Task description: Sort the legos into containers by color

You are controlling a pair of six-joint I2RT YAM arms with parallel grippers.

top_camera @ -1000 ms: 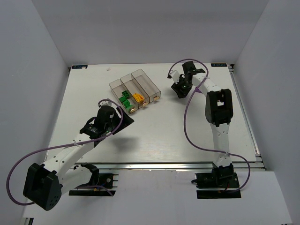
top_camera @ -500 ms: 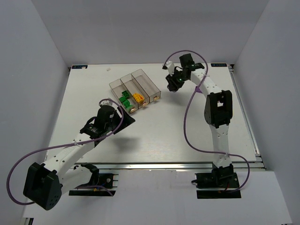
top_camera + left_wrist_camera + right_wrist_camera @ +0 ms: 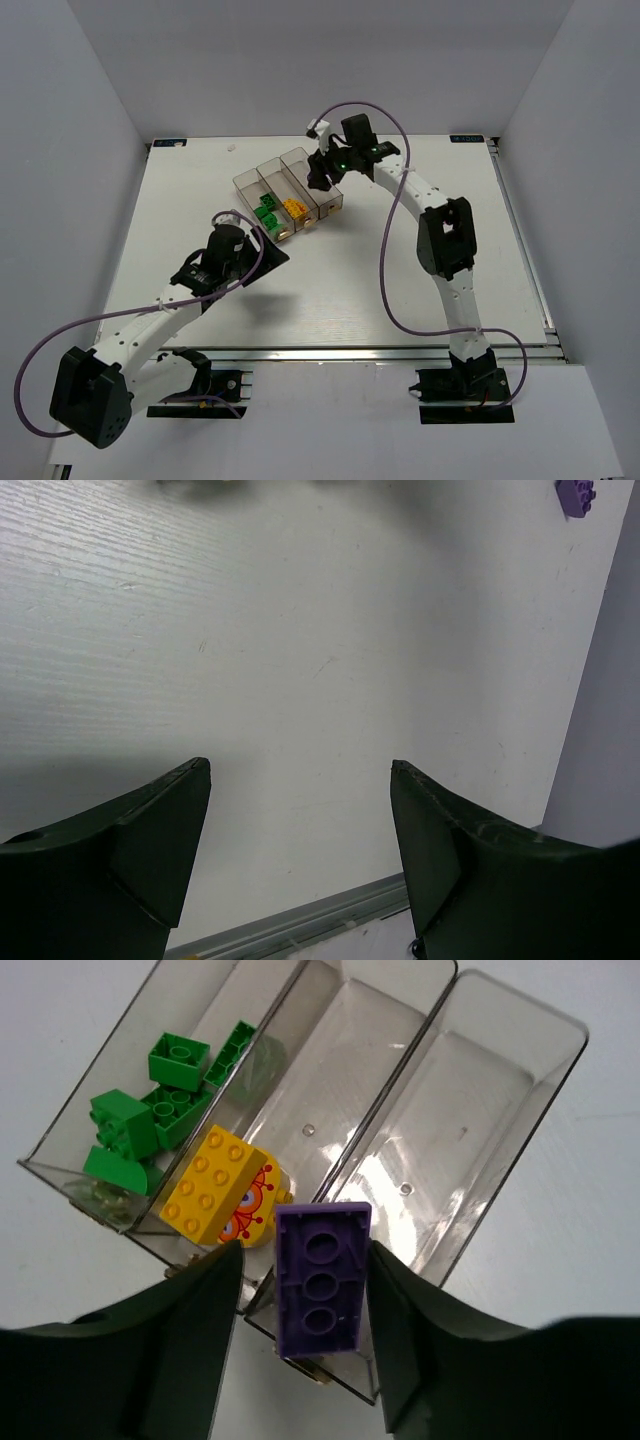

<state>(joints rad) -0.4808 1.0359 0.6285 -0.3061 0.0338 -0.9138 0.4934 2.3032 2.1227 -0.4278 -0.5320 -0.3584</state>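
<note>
My right gripper [image 3: 303, 1250] is shut on a purple lego [image 3: 322, 1278], hollow underside toward the camera, and holds it above the near end of the rightmost container [image 3: 470, 1110], which has nothing in it. The middle container [image 3: 350, 1070] holds a yellow-orange rectangular lego [image 3: 212, 1185] and the oval one [image 3: 252, 1218]. The left container [image 3: 100, 1070] holds several green legos [image 3: 160, 1110]. In the top view the right gripper [image 3: 322, 175] hangs over the containers [image 3: 300, 165]. My left gripper [image 3: 300, 765] is open and empty above bare table, just near of the containers [image 3: 265, 252]. A second purple lego [image 3: 577, 497] lies far ahead of it.
White walls close in the table on the left, back and right. A metal rail [image 3: 380, 352] runs along the near table edge. The right arm's purple cable [image 3: 390, 260] loops over the table's middle right.
My right gripper has swung left from the back right of the table to above the containers, carrying the purple lego. The left arm has not moved.
</note>
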